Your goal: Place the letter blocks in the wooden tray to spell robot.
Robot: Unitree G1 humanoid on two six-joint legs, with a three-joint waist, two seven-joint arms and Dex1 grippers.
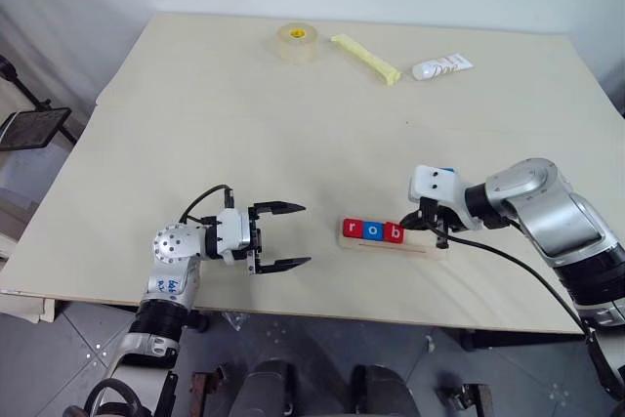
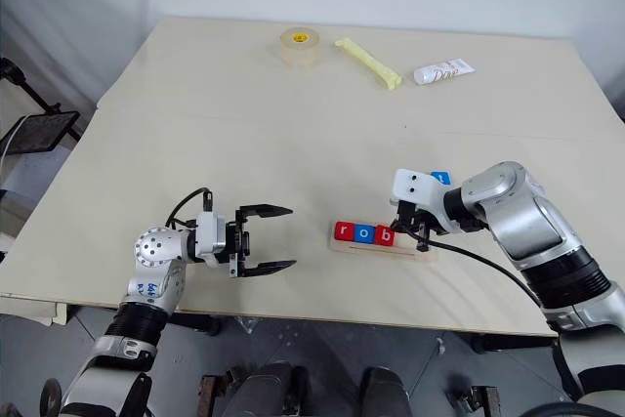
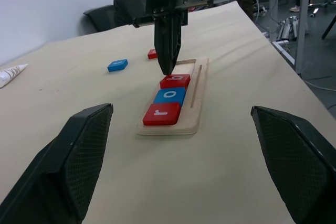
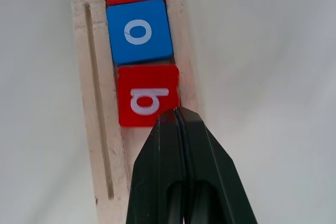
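Blocks r, o and b (image 4: pixel 147 95) sit side by side in the wooden tray (image 1: pixel 420 246) near the bench (image 1: pixel 293 144) front edge. Left hand (image 1: pixel 281 235) waits beside it, fingers wide, holding nothing. Right hand (image 4: pixel 178 116) is pinched tight, empty, its tip at the b. Farther back lie a blue block (image 3: pixel 117 65) and a red block (image 3: pixel 152 54). Two letters are left.

My two head cameras look forward and down over the whole table (image 1: pixel 195 124), nearly the same scene, slightly offset sideways. My left wrist camera sits low, looking level across the table at the wooden tray (image 3: pixel 197 100) from near, sharing it with the head views. My right wrist camera looks steeply down, very close, on the tray's b block (image 4: pixel 147 95).
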